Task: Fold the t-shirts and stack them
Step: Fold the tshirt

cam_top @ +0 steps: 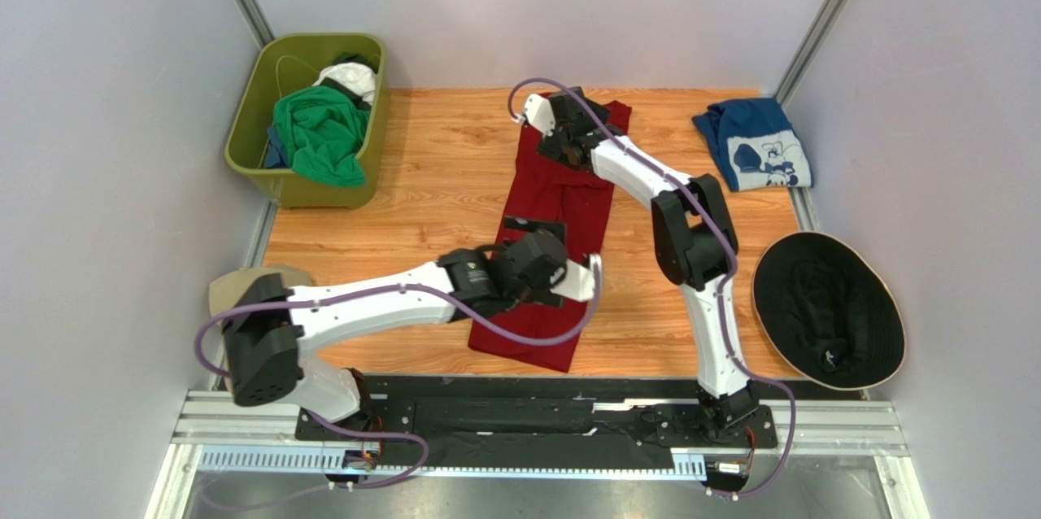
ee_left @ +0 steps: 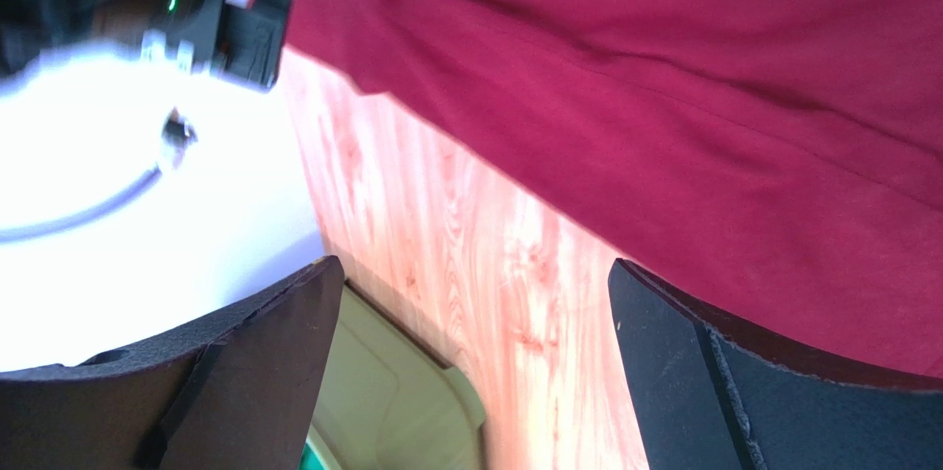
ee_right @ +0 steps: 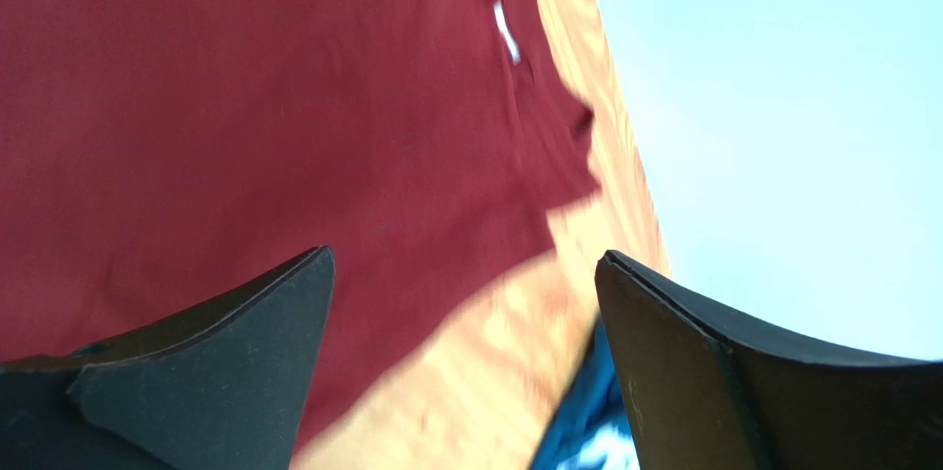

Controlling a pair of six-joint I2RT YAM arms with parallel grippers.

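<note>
Lying on the wooden desk (cam_top: 428,177), the dark red t-shirt (cam_top: 572,196) forms a long narrow strip, sides folded in, running from the far middle toward the near edge at a slight slant. The cloth is plain, with soft creases and a seam line showing in the left wrist view. A small white tag (ee_right: 504,28) sits near its far end.

Left hand (ee_left: 474,266): fingers spread wide, nothing between them, low over the strip's left edge about halfway along, with bare wood and red cloth in the gap.

Right hand (ee_right: 463,258): also spread wide and holding nothing, at the far end of the strip, over the corner where cloth meets wood.

The navy-blue t-shirt (cam_top: 752,143) with white cartoon print lies folded at the far right corner, well apart from the red one. The bright green t-shirt (cam_top: 320,135) is bunched in an olive bin (cam_top: 244,129) at far left with other cloth.

A round black basket rests near right. A tan cap (cam_top: 238,287) is partly hidden behind the left arm.
</note>
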